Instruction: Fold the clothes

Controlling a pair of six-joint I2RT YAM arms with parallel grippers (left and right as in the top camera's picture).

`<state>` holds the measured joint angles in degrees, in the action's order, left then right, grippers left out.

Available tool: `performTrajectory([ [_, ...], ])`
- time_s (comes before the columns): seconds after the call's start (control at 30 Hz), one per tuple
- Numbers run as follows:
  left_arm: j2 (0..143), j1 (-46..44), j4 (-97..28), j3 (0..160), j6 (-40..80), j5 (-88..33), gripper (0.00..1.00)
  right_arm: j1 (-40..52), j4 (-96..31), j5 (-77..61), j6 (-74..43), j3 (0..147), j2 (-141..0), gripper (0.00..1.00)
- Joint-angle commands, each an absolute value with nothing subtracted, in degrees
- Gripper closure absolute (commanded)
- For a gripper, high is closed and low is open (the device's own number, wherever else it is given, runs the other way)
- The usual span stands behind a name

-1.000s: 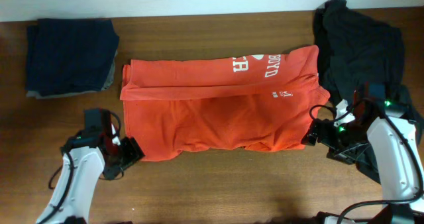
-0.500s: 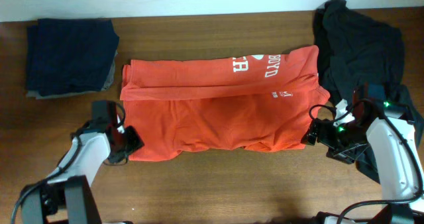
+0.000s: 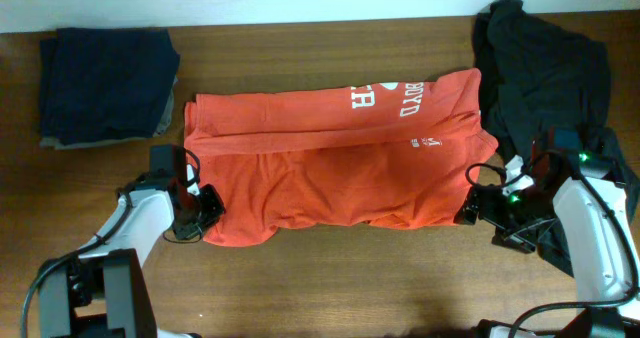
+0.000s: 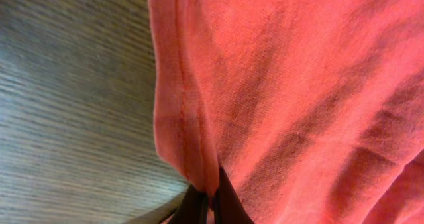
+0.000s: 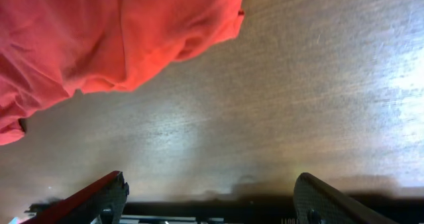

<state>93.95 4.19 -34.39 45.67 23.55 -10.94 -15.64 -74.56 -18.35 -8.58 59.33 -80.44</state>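
Left hand (image 4: 211,201) pinches the orange-red shirt (image 4: 305,85) at its hem.

Left end effector (image 3: 205,210) low at table level, jaws pinched together, right end effector (image 3: 469,207) low, jaws wide apart

- orange-red shirt (image 4: 298,85): cloth, fine knit, matt. Close up, the surface is slightly fuzzy. A stitched seam line runs along the hem edge.
- lettering (image 3: 385,96) on the shirt: white print, flat and matt.
- table (image 5: 298,118): brown wood with fine streaky grain. Smooth, semi-gloss, with a pale sheen patch in the right wrist view.
- black garments (image 3: 545,68): soft cloth, matt. Weave too small to tell.
- navy-blue garment (image 3: 105,83) and grey garment (image 3: 165,120): cloth, matt.
- right gripper (image 5: 209,184), fingers (image 5: 109,194): black, hard, plastic-looking, dull finish.
- left gripper (image 4: 211,196), fingers (image 4: 228,207): dark, smooth. Material unclear.
- right arm (image 3: 590,228) shell: white, smooth, plastic-looking, slight gloss.
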Motion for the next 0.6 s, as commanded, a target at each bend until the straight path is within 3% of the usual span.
performTrajectory([
  [0.0, 97.4, 3.8, -38.7, 45.3, 22.5, -9.5, 0.99, -15.4, -76.0, -18.9, -8.4, 59.0, -79.5, 0.16],
  [0.3, 96.3, 3.8, -38.9, 53.1, 22.2, -7.7, 0.99, -15.4, -67.0, -20.1, -11.6, 48.9, -79.5, 0.23],
  [0.57, 96.3, 3.8, -37.6, 53.1, 22.2, -7.7, 0.99, -15.4, -51.2, -22.3, -14.0, 41.9, -79.5, 0.41],
])
